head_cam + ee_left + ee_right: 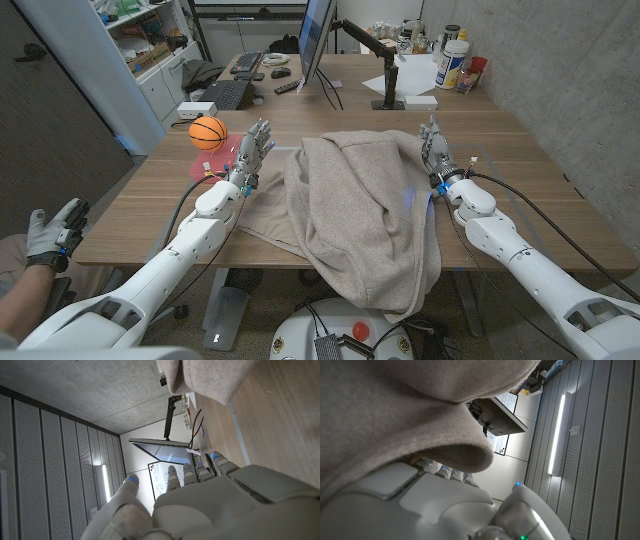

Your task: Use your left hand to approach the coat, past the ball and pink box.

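The coat (360, 215) is lying bunched over the worktop (520, 190) centre. The left hand (252, 153) is being held just at its 9 o'clock edge, fingers (262, 133) apart, gripping nothing. The ball (208, 132) and pink box (215, 167) are lying at the hand's 9 o'clock. The right hand (436, 153), fingers apart, is touching the coat's 3 o'clock edge. No writing can be read.

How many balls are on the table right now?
1. The orange ball sits on the table near its left edge, just beyond the left robot hand, next to the pink box. The coat could hide others.
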Controlling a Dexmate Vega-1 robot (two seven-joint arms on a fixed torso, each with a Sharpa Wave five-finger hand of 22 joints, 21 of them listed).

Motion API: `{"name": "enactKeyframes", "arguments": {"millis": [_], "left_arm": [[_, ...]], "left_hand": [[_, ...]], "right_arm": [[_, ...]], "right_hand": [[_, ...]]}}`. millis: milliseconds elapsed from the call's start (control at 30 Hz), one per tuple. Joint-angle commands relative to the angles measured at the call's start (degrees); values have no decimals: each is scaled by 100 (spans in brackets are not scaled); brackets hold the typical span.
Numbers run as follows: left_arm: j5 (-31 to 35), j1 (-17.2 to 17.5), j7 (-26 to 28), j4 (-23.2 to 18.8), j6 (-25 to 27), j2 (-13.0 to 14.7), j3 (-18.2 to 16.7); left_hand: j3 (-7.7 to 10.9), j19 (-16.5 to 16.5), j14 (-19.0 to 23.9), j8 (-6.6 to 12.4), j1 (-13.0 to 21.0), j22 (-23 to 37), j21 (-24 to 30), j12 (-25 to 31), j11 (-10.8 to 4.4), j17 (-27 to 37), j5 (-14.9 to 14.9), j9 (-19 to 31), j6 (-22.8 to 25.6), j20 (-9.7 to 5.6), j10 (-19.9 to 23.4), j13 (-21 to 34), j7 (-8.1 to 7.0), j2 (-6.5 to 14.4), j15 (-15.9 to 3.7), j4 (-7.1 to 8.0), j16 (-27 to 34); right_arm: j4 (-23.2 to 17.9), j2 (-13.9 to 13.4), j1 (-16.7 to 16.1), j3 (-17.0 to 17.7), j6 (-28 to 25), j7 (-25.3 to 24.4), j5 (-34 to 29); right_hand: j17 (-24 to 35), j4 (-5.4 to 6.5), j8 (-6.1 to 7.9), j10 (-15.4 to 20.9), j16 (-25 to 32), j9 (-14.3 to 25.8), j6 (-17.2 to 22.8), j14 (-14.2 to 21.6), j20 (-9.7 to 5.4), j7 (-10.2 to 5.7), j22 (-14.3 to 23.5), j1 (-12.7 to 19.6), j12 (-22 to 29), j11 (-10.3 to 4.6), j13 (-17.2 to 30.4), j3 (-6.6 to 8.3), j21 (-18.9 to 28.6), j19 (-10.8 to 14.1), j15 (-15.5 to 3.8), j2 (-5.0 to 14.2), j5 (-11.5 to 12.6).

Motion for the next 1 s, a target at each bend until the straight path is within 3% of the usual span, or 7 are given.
{"name": "enactKeyframes", "arguments": {"millis": [33,600,1000], "left_arm": [[12,-79,-19,68,-26,-55,28],[24,2,70,-67,-25,22,-29],[171,0,163,-232,19,115,3]], "left_hand": [[40,15,-55,34,59,7,36,44,-2,18,35,27,7,42,-61,24,-44,5,-9,0,38],[35,20,-68,33,59,7,41,47,-3,16,37,27,11,30,-67,21,-63,17,-15,-9,38],[30,16,-112,35,65,5,40,44,-6,12,37,26,25,-60,-83,19,-74,17,-77,-24,26]], "right_arm": [[-90,-66,-57,27,-82,-82,-19],[14,-24,33,-37,-55,-25,-77],[41,-10,18,-20,45,-19,-90]], "right_hand": [[17,31,37,-87,26,14,-37,-137,50,0,23,-38,26,15,11,-13,37,11,3,55,38],[-26,13,54,-50,31,8,28,-110,61,-12,23,-16,29,23,4,-36,37,30,10,83,42],[-60,-4,69,-11,31,4,89,-96,51,-22,23,1,34,21,-1,-54,32,30,10,90,43]]}}
